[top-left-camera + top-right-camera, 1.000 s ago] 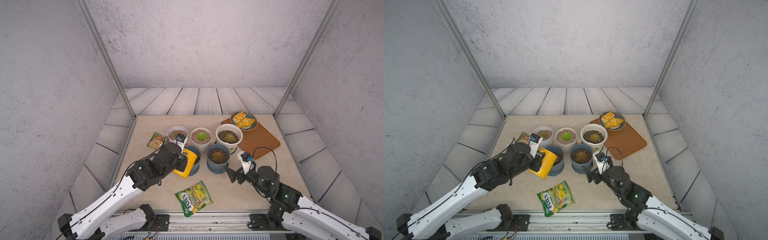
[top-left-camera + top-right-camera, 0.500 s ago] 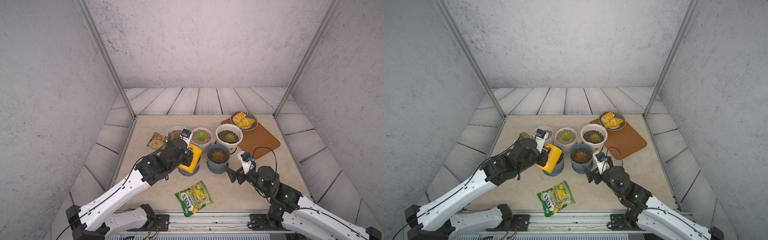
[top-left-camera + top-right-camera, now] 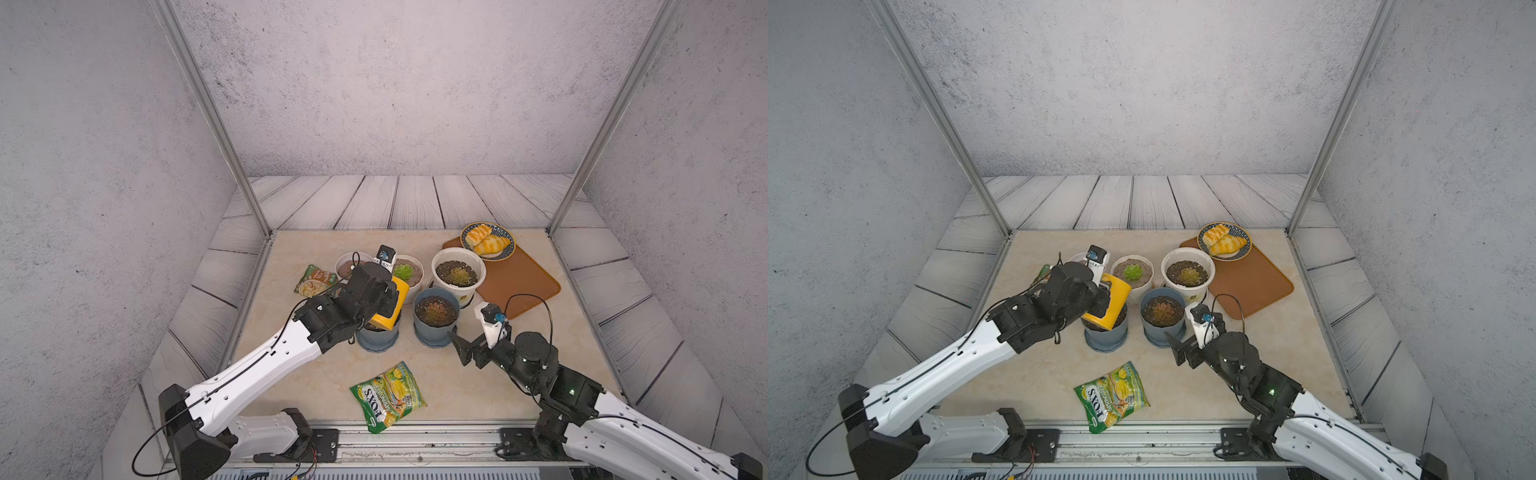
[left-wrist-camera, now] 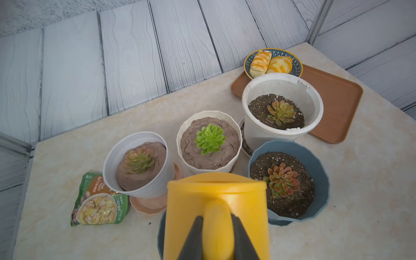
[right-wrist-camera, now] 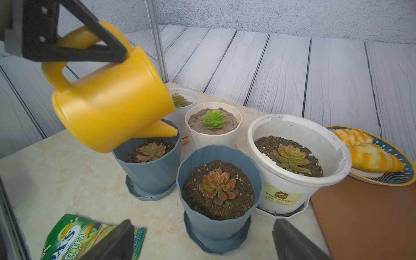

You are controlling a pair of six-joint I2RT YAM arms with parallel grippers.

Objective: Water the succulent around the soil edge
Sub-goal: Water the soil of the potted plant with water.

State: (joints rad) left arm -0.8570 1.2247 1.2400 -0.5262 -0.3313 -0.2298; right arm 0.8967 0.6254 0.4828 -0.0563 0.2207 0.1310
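My left gripper (image 4: 217, 218) is shut on the handle of a yellow watering can (image 3: 388, 305) (image 3: 1111, 303). The can hangs tilted over the front-left blue pot (image 5: 148, 171). Its spout (image 5: 166, 130) points down at the far rim of that pot, above the soil edge. A pinkish succulent (image 5: 151, 151) sits in the middle of that soil; in both top views the can hides it. I see no water stream. My right gripper (image 5: 203, 225) (image 3: 459, 347) stands open on the table side of the second blue pot (image 5: 218, 202), holding nothing.
Behind the blue pots stand a beige pot with a green succulent (image 4: 209, 138), a small white pot (image 4: 137, 162) and a large white pot (image 3: 457, 272). A pastry plate (image 3: 488, 241) rests on a brown tray (image 3: 515, 278). Snack packets lie at front (image 3: 388, 395) and left (image 3: 316, 280).
The left arm has carried the can back and to the right, from beside the front-left blue pot to above it, tipping it further. The right arm has stayed still.
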